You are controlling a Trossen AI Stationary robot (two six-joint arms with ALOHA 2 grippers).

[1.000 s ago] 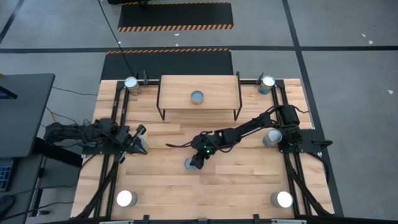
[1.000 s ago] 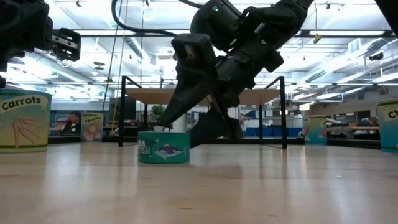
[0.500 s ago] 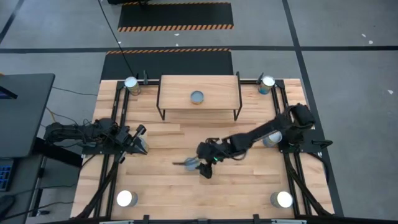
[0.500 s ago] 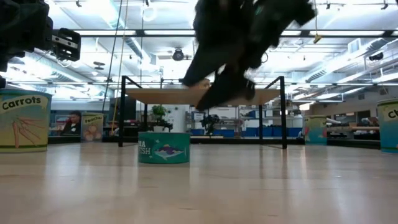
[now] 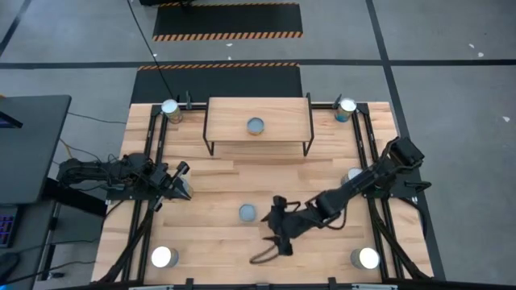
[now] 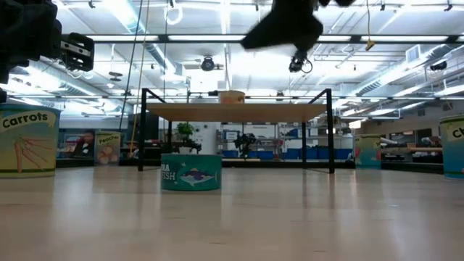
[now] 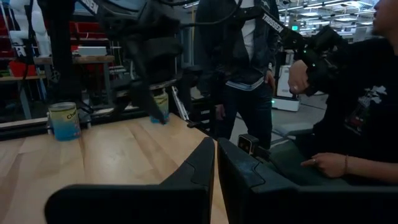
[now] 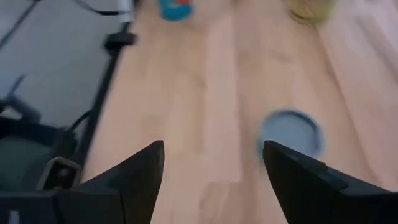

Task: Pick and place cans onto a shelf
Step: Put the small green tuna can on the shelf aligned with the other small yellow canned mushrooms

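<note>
Centrally, a teal, grey-topped can (image 5: 247, 213) stands upright.

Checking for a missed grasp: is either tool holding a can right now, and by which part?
Nothing is held. The right tool is open and empty beside the small teal can; the left tool is shut on nothing.

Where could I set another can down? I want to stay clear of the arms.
Free: the shelf top either side of its one can, and the tabletop between the shelf and the small middle can. Crowded: the right claw beside that can, and the left claw at the left edge.
</note>
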